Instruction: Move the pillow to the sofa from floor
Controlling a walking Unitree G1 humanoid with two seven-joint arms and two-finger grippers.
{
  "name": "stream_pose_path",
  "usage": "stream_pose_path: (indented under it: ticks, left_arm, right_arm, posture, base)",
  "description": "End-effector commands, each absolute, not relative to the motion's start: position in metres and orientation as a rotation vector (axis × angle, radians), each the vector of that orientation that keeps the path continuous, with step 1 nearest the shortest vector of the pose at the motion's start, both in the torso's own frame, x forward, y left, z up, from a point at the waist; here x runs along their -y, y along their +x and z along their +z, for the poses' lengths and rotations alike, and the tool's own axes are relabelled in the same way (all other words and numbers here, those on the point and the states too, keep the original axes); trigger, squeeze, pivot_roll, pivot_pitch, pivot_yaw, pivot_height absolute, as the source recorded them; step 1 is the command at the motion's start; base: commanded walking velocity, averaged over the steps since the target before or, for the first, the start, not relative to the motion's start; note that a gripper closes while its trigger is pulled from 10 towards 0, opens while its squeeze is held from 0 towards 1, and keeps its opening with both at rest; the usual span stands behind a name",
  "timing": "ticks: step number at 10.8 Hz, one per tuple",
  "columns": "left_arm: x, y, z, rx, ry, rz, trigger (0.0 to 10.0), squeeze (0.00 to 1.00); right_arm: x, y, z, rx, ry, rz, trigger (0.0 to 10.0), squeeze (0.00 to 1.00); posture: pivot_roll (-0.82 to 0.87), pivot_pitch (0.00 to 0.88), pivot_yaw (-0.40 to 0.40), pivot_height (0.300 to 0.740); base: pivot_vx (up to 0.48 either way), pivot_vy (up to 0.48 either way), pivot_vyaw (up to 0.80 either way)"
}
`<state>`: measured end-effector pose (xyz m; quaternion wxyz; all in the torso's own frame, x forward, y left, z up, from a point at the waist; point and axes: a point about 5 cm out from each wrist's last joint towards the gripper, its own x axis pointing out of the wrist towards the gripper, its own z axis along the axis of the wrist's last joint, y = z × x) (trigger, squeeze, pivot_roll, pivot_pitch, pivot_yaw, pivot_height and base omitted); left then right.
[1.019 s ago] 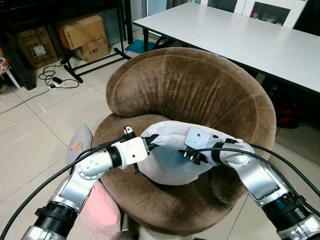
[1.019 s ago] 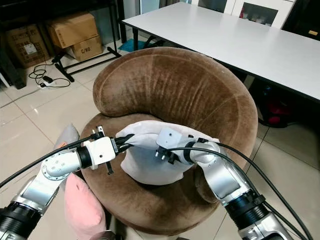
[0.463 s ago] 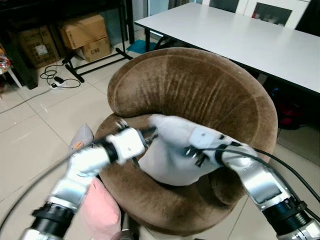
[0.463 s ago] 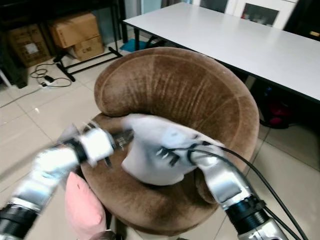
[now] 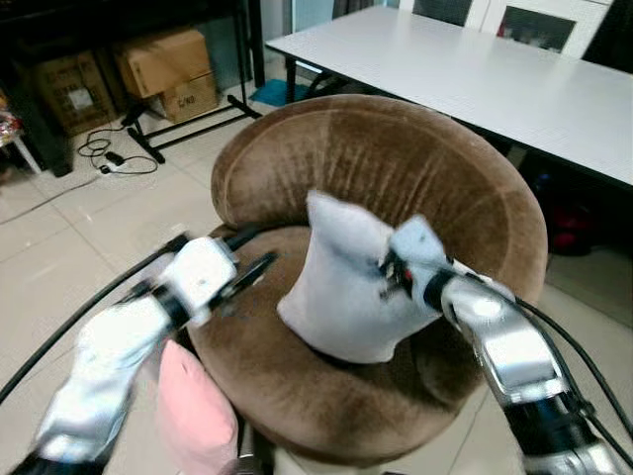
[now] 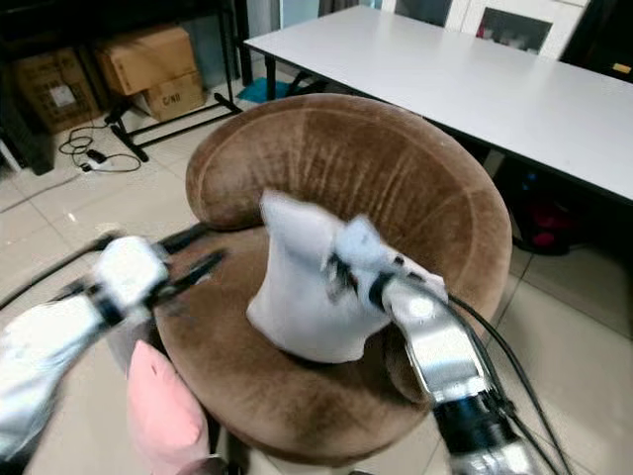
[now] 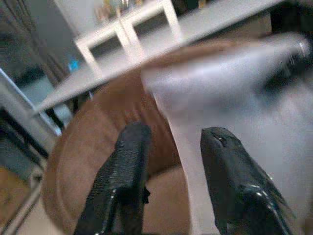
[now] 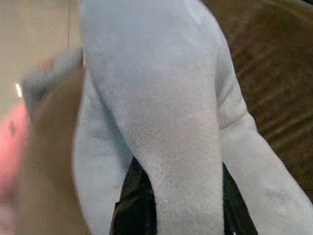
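Note:
A pale grey pillow (image 5: 341, 292) stands tilted on the seat of the round brown sofa chair (image 5: 376, 163), one corner up near the backrest. My right gripper (image 5: 388, 278) is shut on the pillow's right side. In the right wrist view its black fingers (image 8: 133, 200) pinch a fold of the pillow (image 8: 161, 98). My left gripper (image 5: 265, 245) hovers open over the seat's left edge, a short gap away from the pillow and blurred. In the left wrist view the left gripper (image 7: 174, 134) has nothing between its spread fingers (image 7: 127, 166), and the pillow (image 7: 234, 107) lies beyond them.
A pink pillow (image 5: 193, 416) lies on the tiled floor at the chair's front left. A long white table (image 5: 475, 69) stands close behind the chair. Cardboard boxes (image 5: 163, 59), a black stand's legs (image 5: 188, 124) and loose cables (image 5: 109, 153) are at the far left.
My left gripper has let go of the pillow and drawn back to the left, open. The right gripper has lifted and pushed the pillow more upright toward the backrest.

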<state>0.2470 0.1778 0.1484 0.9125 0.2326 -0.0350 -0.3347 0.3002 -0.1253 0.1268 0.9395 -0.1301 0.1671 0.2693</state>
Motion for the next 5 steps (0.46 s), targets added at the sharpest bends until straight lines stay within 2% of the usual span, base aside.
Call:
stream_pose_path:
  ticks: [1,2,4,5]
  left_arm:
    - [-0.181,0.240,0.146,0.033,0.483,-0.682,10.0,1.00]
    - [-0.183,0.236,0.142,0.002,0.497,-0.681,10.0,1.00]
    - [-0.179,0.227,0.133,-0.091,0.541,-0.718,10.0,1.00]
    - [-0.176,0.225,0.132,-0.100,0.549,-0.740,10.0,1.00]
  right_arm:
    - [0.123,0.308,0.154,-0.282,-0.155,0.532,0.0,0.00]
    - [0.120,0.312,0.161,-0.286,-0.069,0.523,0.0,0.00]
    - [0.110,0.335,0.178,-0.374,0.243,0.462,0.0,0.00]
    - [0.105,0.345,0.180,-0.390,0.317,0.463,0.0,0.00]
  posture:
    - [0.02,0.000,-0.044,0.740]
    - [0.02,0.000,-0.044,0.740]
    - [0.02,0.000,-0.062,0.740]
    - [0.03,0.000,-0.067,0.740]
  base:
    - [0.000,0.000,0.00]
    - [0.000,0.000,0.00]
    - [0.000,0.000,0.00]
    - [0.000,0.000,0.00]
